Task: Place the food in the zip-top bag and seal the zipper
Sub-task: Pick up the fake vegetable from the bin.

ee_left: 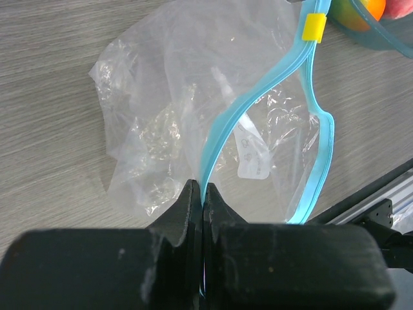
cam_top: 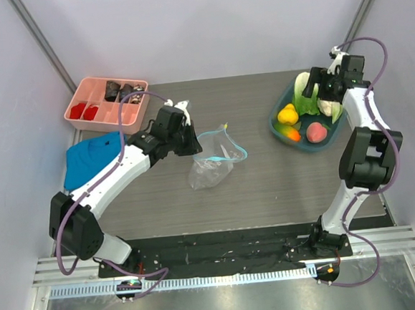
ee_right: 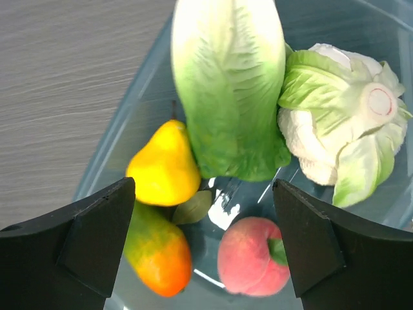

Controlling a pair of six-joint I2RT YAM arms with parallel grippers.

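Note:
The clear zip-top bag [cam_top: 212,163] hangs from my left gripper above mid-table, its mouth gaping. My left gripper [cam_top: 192,138] [ee_left: 202,187] is shut on the light-blue zipper [ee_left: 258,97] at the mouth's edge; a yellow slider [ee_left: 314,28] sits at the strip's far end. The food lies in a teal bowl [cam_top: 275,124] at the back right: a yellow pear [ee_right: 164,165], a green-orange mango [ee_right: 158,255], a peach [ee_right: 251,255], a long green lettuce [ee_right: 229,90] and a pale cauliflower [ee_right: 335,123]. My right gripper [cam_top: 324,88] [ee_right: 203,194] hangs open just above them, holding nothing.
A pink compartment tray [cam_top: 106,102] with dark brown and red pieces stands at the back left. A blue folded cloth [cam_top: 92,157] lies beside the left arm. Grey walls close in on both sides and behind.

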